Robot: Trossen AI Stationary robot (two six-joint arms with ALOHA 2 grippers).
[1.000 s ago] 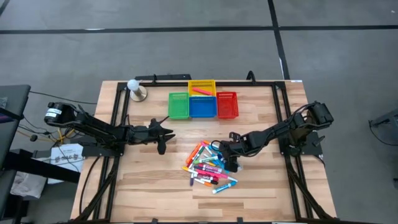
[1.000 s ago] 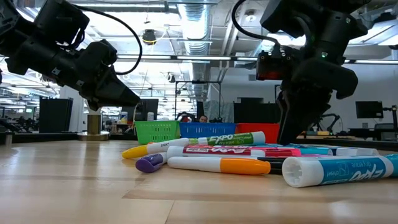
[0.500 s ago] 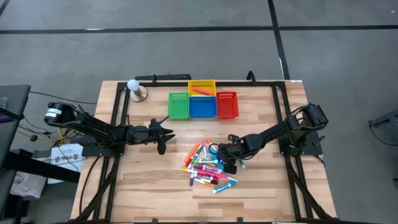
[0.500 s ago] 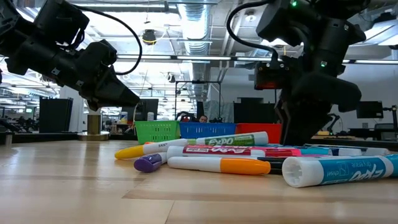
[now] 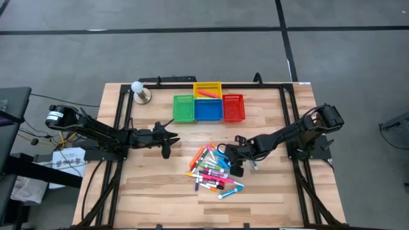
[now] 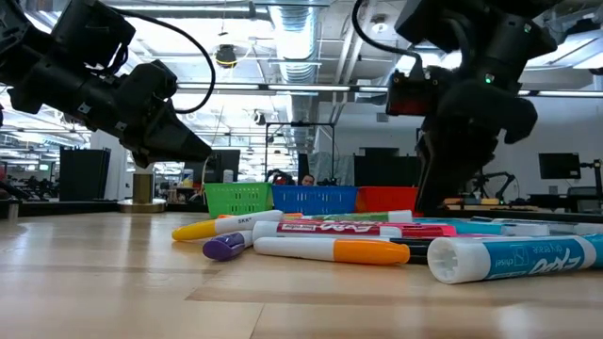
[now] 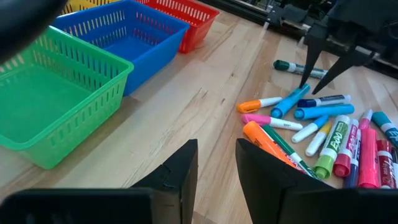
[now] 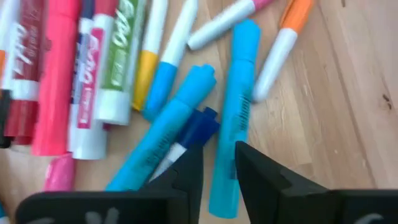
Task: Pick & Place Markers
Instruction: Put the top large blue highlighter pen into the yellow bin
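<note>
A heap of markers (image 5: 214, 172) with pink, orange, green and blue caps lies flat on the wooden table, near its middle. My right gripper (image 8: 217, 168) hangs just over the heap's right side, pointing steeply down, open by a narrow gap. Its fingertips stand over a thin dark-blue-capped marker (image 8: 199, 129) and a light blue one (image 8: 233, 93), holding nothing. My left gripper (image 7: 216, 168) waits open to the left of the heap (image 5: 174, 136), low over the table.
Green (image 5: 183, 108), blue (image 5: 208, 110) and red (image 5: 233, 107) baskets stand in a row behind the heap. Behind them is a yellow basket (image 5: 208, 85) with a pink marker (image 5: 206, 94) in it. A white ball on a stand (image 5: 139, 92) is at the far left.
My right gripper has dipped into the heap's right side and come up again to about where it was. The green-labelled marker that lay on top of the heap now lies lower, behind the pink-red one.
</note>
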